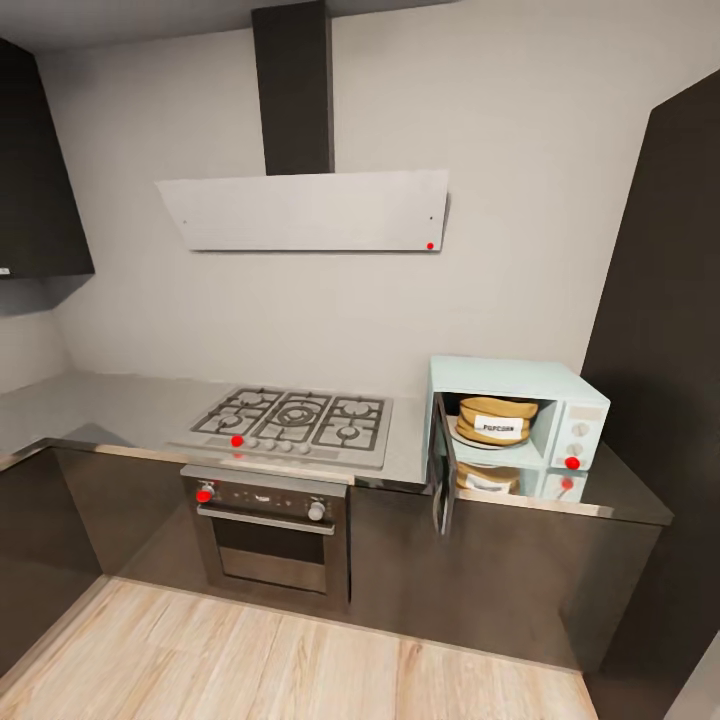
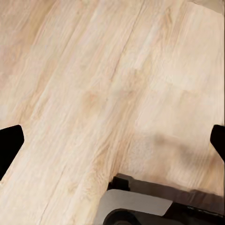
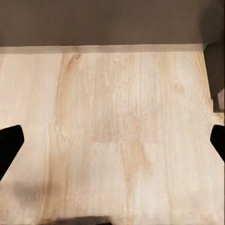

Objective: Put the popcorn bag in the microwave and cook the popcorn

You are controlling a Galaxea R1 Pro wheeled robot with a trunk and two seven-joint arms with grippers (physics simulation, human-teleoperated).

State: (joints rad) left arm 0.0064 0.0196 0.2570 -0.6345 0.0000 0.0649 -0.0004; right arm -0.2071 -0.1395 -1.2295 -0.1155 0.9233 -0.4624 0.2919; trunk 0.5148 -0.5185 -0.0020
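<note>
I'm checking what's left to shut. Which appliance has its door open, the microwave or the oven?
The microwave on the countertop: its dark door swings outward, showing the popcorn bag inside. The oven under the hob is shut.

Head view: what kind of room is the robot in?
A home kitchen, it seems: a gas hob over a built-in oven, a range hood above, and a microwave on the countertop.

Left claw (image 2: 112,140) and right claw (image 3: 112,140) agape.
</note>
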